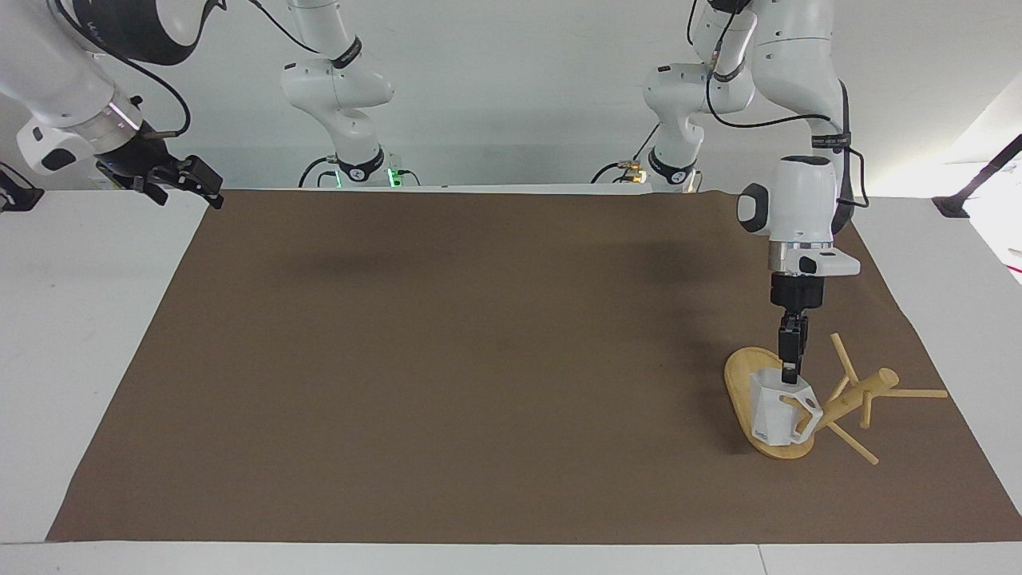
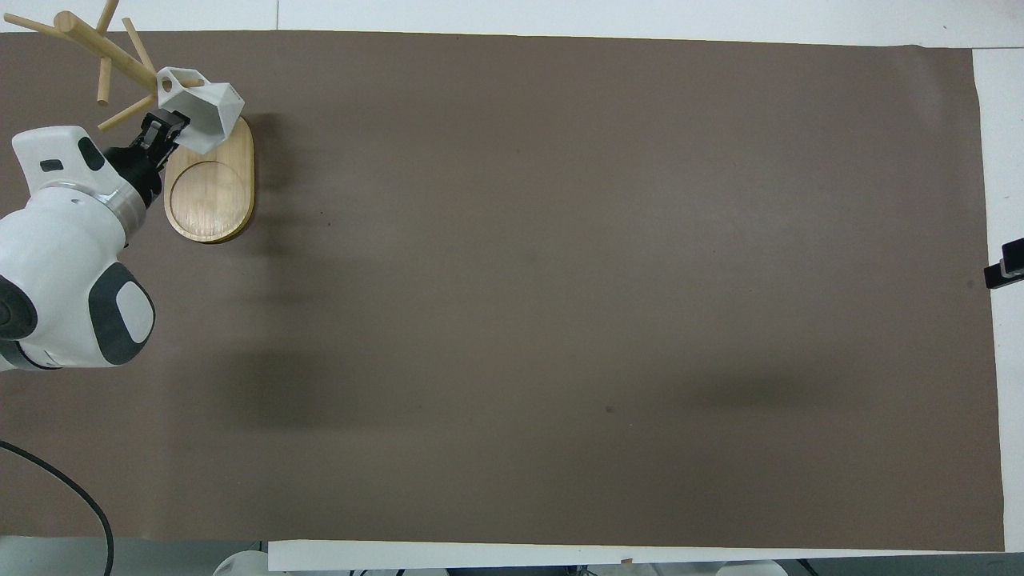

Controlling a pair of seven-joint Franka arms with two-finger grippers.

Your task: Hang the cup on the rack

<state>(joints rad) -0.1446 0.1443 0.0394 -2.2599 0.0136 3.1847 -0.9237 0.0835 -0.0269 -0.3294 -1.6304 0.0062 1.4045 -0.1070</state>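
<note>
Lower right of the facing view: cup sits at the rack, handle seemingly over a peg. Left gripper at its rim, grip unclear. Right gripper waits upper left, spread apart. Release remains.

Cup: small, white, faceted plastic, boxy open handle, small dark mark near base. Tilted over the oval base of the rack, handle turned to 3 o'clock in the facing view with a peg threaded through its opening. Toward the left arm's end of the table.

Rack: light bamboo mug tree; flat oval base flat on the brown mat, round post, thin pegs sticking out at several angles. In the overhead view, post and pegs at 11 o'clock from the base.
</note>
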